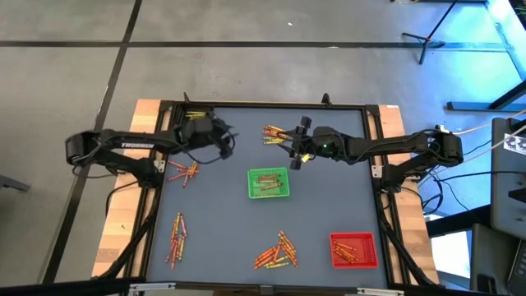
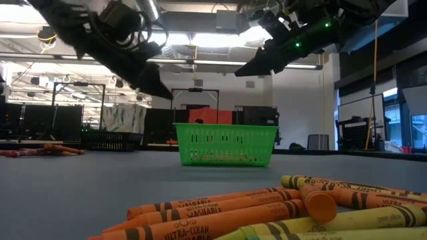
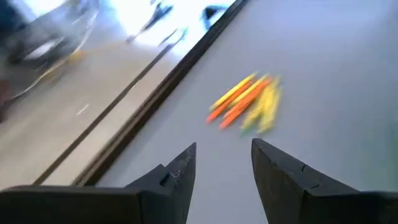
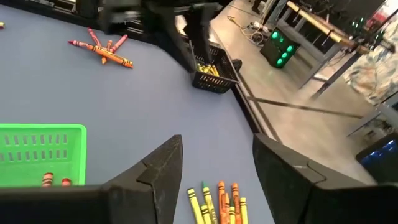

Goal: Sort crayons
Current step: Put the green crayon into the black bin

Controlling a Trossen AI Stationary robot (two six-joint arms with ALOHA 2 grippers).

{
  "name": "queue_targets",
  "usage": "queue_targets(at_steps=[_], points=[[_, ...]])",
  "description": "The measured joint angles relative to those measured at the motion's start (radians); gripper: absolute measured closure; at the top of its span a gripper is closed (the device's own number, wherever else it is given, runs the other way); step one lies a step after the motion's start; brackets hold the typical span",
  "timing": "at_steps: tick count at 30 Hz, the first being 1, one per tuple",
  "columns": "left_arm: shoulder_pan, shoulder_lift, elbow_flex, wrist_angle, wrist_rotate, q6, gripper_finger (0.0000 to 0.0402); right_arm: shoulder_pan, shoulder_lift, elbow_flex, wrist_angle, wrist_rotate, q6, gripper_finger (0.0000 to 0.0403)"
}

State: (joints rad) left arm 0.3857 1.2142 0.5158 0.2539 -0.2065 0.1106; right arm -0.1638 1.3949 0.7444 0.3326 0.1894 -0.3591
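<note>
Clearly the sort is only partly done, judging by how much still lies loose.

Done so far: the green tray point(image 1: 269, 182), just below the right gripper point(image 1: 294, 150) in the high view, holds some crayons; the red tray point(image 1: 354, 250), well away from both grippers at the near right corner, holds several red ones.

Left to do: four loose groups of crayons. One small heap point(image 1: 274, 134) lies just beside the right gripper, and the right wrist view shows it directly under the fingers point(image 4: 221, 202). A red and orange cluster point(image 1: 183, 170) lies near the left gripper point(image 1: 227, 141), on its near side. A strip of crayons point(image 1: 176, 240) and a larger pile point(image 1: 278, 252) lie well apart from both, along the near edge.

Left gripper: fingers parted, nothing between them; it hangs above the table, and a yellow and orange bunch point(image 3: 247, 102) shows ahead of it.

Right gripper: fingers parted, holding nothing, raised above the table over the small heap.

Black basket: a dark bin point(image 4: 213, 74) with yellow crayons in it sits at the far edge, near the left gripper.

Surface: a flat blue-grey mat point(image 1: 230, 214) in a dark frame on a wooden table.

Room: grey concrete floor with dark lines; a workshop with ceiling lights, desks and equipment beyond.
</note>
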Motion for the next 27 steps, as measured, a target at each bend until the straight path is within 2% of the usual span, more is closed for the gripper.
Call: queue_targets(at_steps=[4, 7, 11, 14, 20, 27], points=[[-0.026, 0.049, -0.067, 0.235, 0.135, 0.004, 0.0263, 0.0, 0.003, 0.0, -0.034, 0.006, 0.023, 0.021], [-0.034, 0.084, -0.067, 0.262, 0.158, 0.004, 0.0263, -0.014, 0.032, 0.0, -0.039, 0.052, 0.068, 0.021], [-0.036, 0.131, -0.061, 0.274, 0.16, 0.005, 0.0263, -0.081, 0.093, 0.0, -0.048, 0.045, 0.124, 0.021], [-0.035, 0.153, -0.06, 0.284, 0.16, 0.006, 0.0263, -0.145, 0.136, 0.0, -0.063, 0.005, 0.166, 0.021], [-0.035, 0.157, -0.06, 0.334, 0.158, 0.016, 0.0263, -0.246, 0.202, 0.0, -0.134, -0.162, 0.214, 0.021], [-0.035, 0.157, -0.06, 0.344, 0.157, 0.016, 0.0263, -0.276, 0.271, 0.004, -0.144, -0.209, 0.232, 0.021]])
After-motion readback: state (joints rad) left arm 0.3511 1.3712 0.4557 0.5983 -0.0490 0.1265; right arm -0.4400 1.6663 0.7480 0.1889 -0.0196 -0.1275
